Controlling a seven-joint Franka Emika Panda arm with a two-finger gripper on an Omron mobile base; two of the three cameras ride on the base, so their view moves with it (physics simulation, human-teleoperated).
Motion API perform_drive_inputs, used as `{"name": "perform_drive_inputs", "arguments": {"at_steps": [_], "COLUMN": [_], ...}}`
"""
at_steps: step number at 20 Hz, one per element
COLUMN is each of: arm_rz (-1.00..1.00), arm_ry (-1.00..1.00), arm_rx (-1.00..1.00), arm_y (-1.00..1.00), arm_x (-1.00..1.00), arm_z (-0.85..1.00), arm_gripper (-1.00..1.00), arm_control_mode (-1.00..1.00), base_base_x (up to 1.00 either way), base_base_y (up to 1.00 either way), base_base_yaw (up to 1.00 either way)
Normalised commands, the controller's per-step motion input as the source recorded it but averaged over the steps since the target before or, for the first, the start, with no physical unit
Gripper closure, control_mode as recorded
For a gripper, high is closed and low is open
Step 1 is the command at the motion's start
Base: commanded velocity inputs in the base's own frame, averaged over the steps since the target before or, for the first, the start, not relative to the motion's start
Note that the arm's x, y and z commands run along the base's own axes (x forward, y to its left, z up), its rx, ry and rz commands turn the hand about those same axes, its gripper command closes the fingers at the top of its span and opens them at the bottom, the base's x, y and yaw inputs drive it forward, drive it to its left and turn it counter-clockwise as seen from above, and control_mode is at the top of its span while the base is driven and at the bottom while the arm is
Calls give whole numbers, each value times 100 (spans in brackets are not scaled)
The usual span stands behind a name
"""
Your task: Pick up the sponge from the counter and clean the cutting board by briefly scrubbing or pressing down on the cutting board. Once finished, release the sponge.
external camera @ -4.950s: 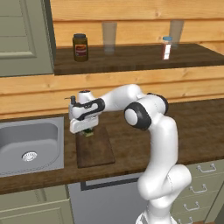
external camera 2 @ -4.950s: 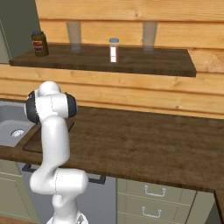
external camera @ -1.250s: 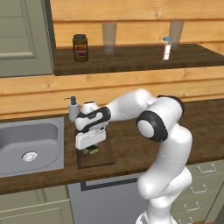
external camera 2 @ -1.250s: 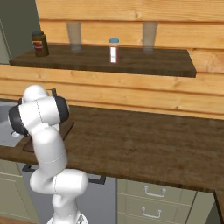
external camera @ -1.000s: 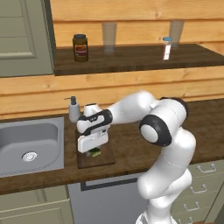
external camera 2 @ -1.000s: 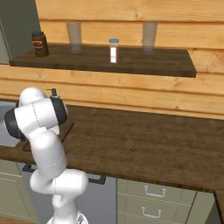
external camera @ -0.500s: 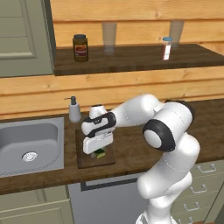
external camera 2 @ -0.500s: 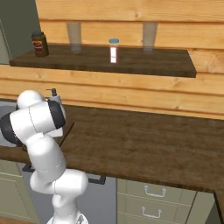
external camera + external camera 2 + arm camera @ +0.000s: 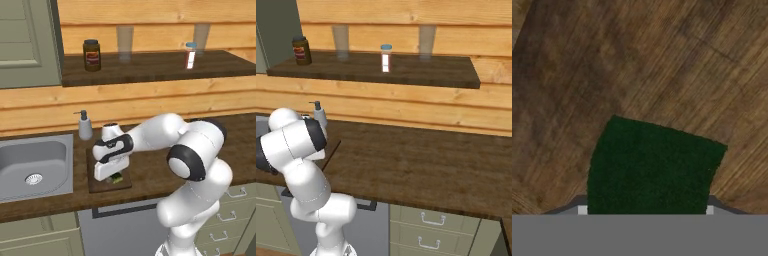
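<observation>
Sponge (image 9: 654,167) clamped in the gripper (image 9: 114,176) and held low against the board (image 9: 107,183), seemingly pressed flat to scrub before release, beside the sink (image 9: 30,155).

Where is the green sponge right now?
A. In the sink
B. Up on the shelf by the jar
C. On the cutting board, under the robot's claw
C: the sponge lies low on the cutting board, tucked under the claw, well away from the sink.
</observation>
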Motion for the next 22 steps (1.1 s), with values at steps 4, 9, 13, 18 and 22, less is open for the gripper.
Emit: {"name": "perform_drive_inputs", "arguments": {"at_steps": [4, 9, 13, 18, 22], "arm_rz": [2, 1, 0, 0, 0], "arm_ry": [0, 0, 0, 0, 5], "arm_rx": [0, 0, 0, 0, 0], "arm_y": [-49, -76, -81, -90, -94], "arm_x": [-74, -91, -88, -39, 0], "arm_z": [-93, -82, -63, -53, -54], "arm_gripper": [100, 100, 100, 100, 100], "arm_control_mode": [-100, -100, -100, -100, -100], "base_base_x": [0, 0, 0, 0, 0], "base_base_y": [0, 0, 0, 0, 0], "base_base_yaw": [0, 0, 0, 0, 0]}}
